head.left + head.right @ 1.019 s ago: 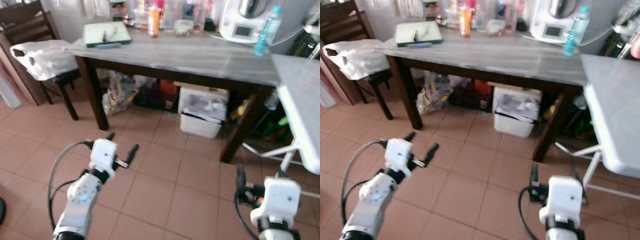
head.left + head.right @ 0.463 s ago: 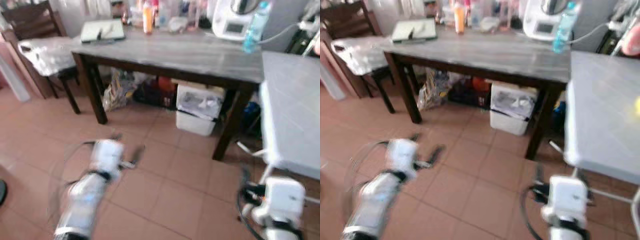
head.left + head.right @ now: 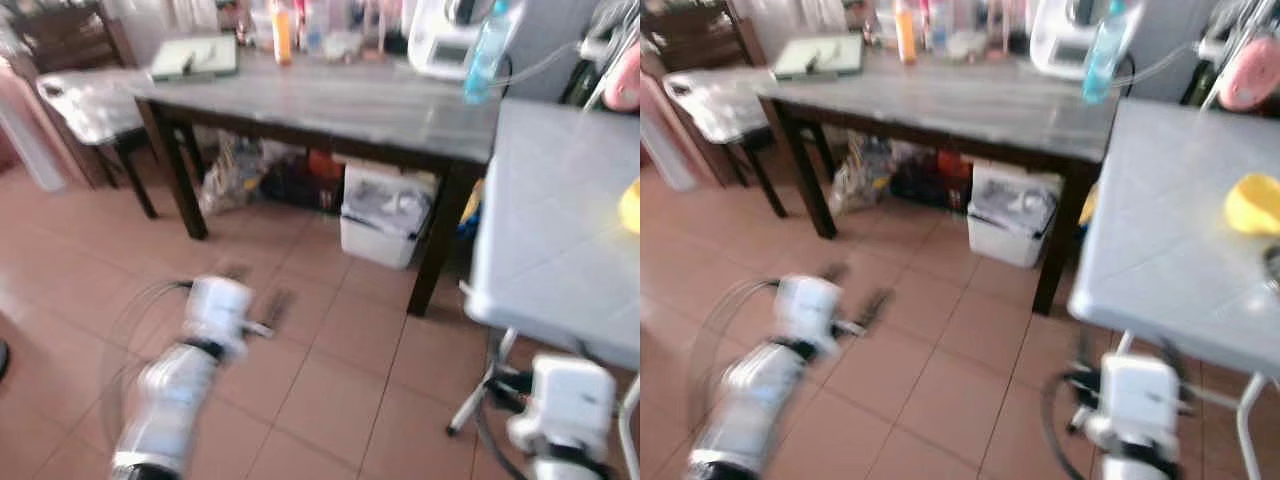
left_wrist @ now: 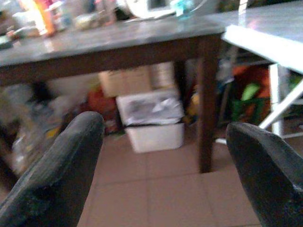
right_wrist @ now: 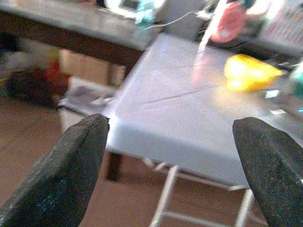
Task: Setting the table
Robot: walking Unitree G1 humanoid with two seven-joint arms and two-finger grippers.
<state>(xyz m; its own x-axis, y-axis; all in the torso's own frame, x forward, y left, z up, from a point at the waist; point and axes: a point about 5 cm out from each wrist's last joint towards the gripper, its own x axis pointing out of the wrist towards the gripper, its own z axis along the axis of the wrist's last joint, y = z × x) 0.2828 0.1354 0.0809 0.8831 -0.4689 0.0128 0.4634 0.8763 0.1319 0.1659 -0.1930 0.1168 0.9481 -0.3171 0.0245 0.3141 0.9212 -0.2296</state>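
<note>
A light grey folding table [image 3: 1160, 210] stands at the right with a yellow bowl [image 3: 1252, 203] on it; the bowl [image 5: 250, 72] is also in the right wrist view. A pink round thing [image 3: 1247, 85] hangs behind it. My left gripper [image 3: 258, 284] is held just above table height over the tiled floor, open and empty, pointing toward the dark wooden table [image 3: 330, 95]. My right gripper [image 5: 170, 161] is open and empty, above table height in front of the folding table's near edge. The eye views are blurred.
The dark table carries a green tray [image 3: 195, 55], bottles, a white appliance [image 3: 440, 35] and a blue water bottle [image 3: 483, 55]. Beneath it are a white bin [image 3: 385, 215] and bags [image 3: 230, 175]. A chair with a white bag [image 3: 85, 100] stands at the left.
The camera has swung to the right, so the folding table fills more of the view and the yellow bowl has come in. Both grippers keep their open pose.
</note>
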